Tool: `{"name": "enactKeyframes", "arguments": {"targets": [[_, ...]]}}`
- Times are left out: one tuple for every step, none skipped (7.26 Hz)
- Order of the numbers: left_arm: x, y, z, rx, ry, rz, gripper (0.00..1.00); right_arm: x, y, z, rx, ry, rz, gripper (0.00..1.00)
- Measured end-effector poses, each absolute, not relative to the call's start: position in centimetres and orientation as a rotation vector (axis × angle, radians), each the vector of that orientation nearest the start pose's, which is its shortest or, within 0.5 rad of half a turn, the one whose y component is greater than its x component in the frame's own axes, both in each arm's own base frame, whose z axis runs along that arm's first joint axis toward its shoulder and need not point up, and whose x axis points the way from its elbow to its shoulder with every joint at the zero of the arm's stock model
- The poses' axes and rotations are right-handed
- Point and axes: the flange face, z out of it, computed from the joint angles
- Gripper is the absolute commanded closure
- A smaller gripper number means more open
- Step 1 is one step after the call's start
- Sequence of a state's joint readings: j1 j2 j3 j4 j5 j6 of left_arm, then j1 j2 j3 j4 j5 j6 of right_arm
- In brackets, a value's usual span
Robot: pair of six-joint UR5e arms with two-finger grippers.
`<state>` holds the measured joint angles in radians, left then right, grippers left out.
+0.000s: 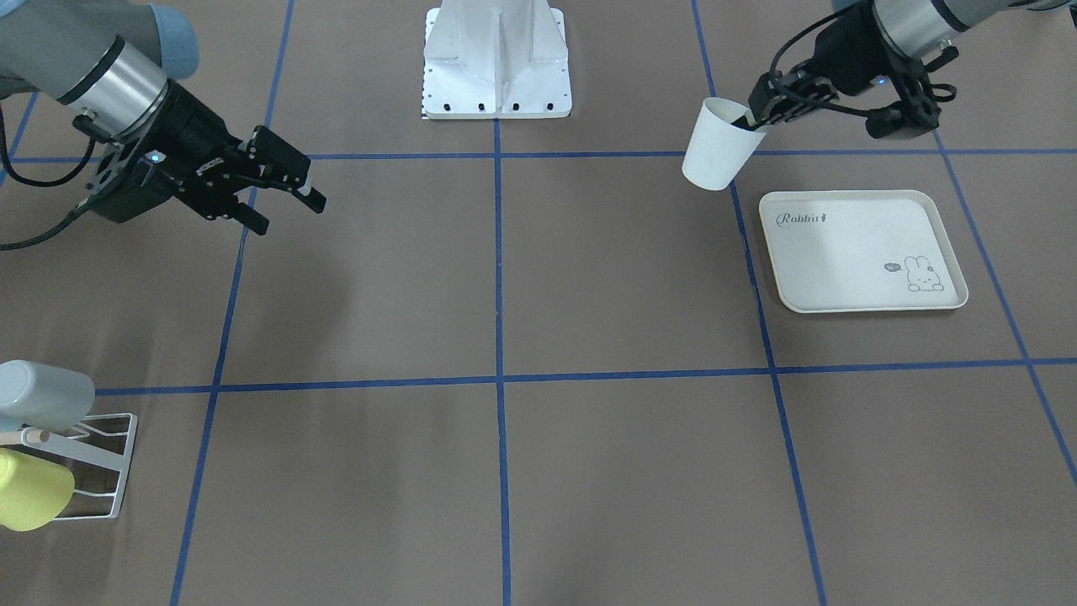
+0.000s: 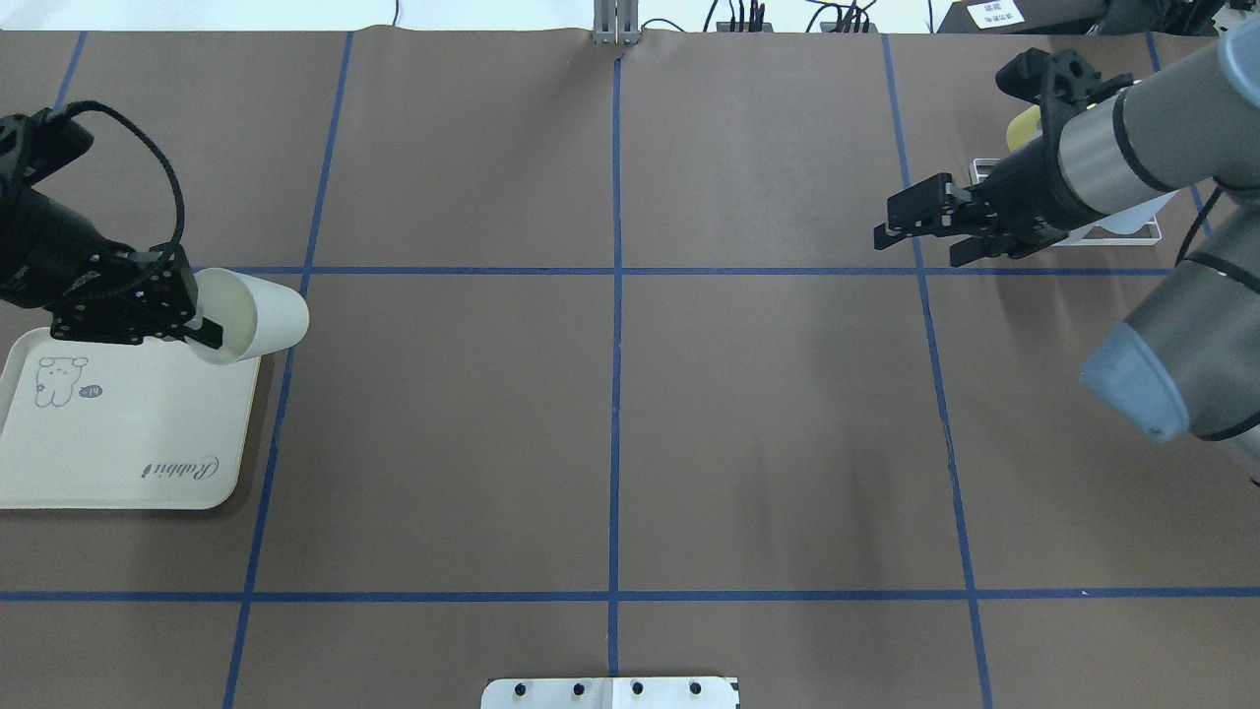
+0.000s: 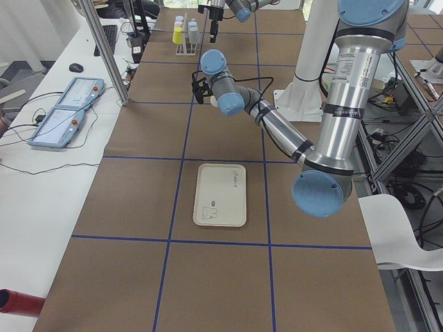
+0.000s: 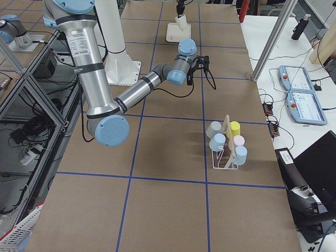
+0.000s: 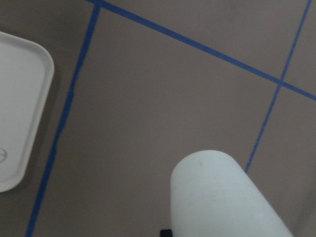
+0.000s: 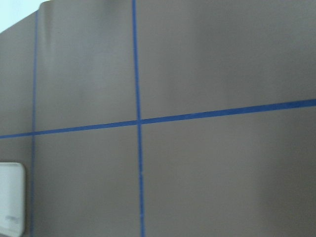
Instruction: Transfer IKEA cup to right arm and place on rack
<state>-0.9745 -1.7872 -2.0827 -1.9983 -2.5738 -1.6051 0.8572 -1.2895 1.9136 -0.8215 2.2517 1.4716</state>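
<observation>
Cup, white, is clamped at its rim by the left gripper — one finger inside the mouth, one outside. It is held off the table and tilted, with its closed base pointing away from the gripper toward the table's middle.

Cream rabbit-print tray lies under and just behind that gripper; the cup hangs past the tray's corner, not touching it.

Right gripper is raised above the surface with its fingers spread apart and nothing between them, aimed toward the centre. In front of it, near the table's edge, stands the white wire rack, carrying a grey cup and a yellow cup, among others.

The two grippers are well apart — between them runs brown table covering crossed by blue tape lines.

White mounting plate sits at the robot's side of the table. In the side views, two handheld control pendants lie on a white bench beside the table.
</observation>
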Motion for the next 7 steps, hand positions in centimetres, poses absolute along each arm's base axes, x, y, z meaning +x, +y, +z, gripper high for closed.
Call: {"name": "enactKeyframes", "arguments": {"targets": [[22.7,-41.3,22.7,-0.35,1.372,-0.283,1.0,-30.3,-43.2,23.5,0.079,-1.551,0.177,0.05],[23.1,-40.3,21.5,-0.398,1.405,-0.239,1.0,-31.2,-41.8,20.9,0.065,-1.66,0.168,0.04],[23.4,-39.4,20.4,-0.459,1.419,-0.199,1.0,-31.7,-40.7,18.5,0.067,-1.739,0.134,0.04],[23.6,-38.9,19.0,-0.506,1.427,-0.191,1.0,-32.0,-39.6,16.7,0.078,-1.81,0.088,0.04],[23.5,-38.4,17.8,-0.53,1.444,-0.175,1.0,-32.5,-38.0,15.6,0.092,-1.895,0.036,0.04],[23.2,-37.8,17.0,-0.53,1.475,-0.137,1.0,-33.4,-36.2,15.1,0.108,-1.987,0.0,0.04],[22.9,-37.2,16.7,-0.5,1.52,-0.085,1.0,-34.3,-34.5,14.7,0.109,-2.07,-0.016,0.04]]}}
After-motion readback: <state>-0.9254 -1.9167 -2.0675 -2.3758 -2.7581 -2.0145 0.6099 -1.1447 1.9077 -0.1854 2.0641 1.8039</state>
